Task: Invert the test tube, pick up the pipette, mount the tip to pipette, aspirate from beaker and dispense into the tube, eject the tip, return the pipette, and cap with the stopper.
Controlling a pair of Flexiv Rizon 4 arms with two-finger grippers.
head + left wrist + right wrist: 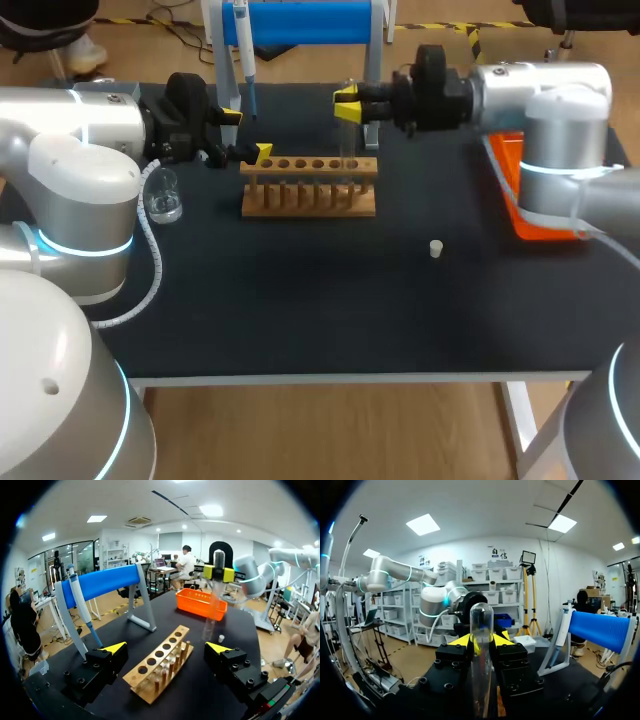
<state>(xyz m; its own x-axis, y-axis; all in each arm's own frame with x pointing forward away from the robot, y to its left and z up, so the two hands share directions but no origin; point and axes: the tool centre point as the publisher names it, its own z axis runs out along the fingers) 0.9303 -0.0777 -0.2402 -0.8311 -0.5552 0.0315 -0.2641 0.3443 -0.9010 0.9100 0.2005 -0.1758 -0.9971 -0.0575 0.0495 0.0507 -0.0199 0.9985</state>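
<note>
The glass test tube (481, 652) stands nearly upright with its rounded closed end on top, pinched between the two yellow tips of the right gripper (347, 104), which grip it from both sides below the dome. In the head view the tube hangs at 12 o'clock of the table, just behind the right end of the wooden tube rack (310, 186). Its lower end comes close to the rack's last holes, but whether it touches them cannot be told.

The left gripper (166, 649) has its fingers spread wide, gripping nothing. It sits at the rack's left end, at about 10 o'clock of it, and in its own wrist view the rack lies ahead of it, between the two tips.

The pipette (243, 50) hangs on the left end of the blue stand (305, 22) at the table's back edge, at 11 o'clock of the rack. The glass beaker (163, 196) stands at 9 o'clock of the rack, beside the left arm. The small white stopper (436, 248) lies alone on the black table (330, 300) at 4 o'clock of the rack, well apart from it. An orange tray (522, 195) lies at 3 o'clock, under the right arm.
</note>
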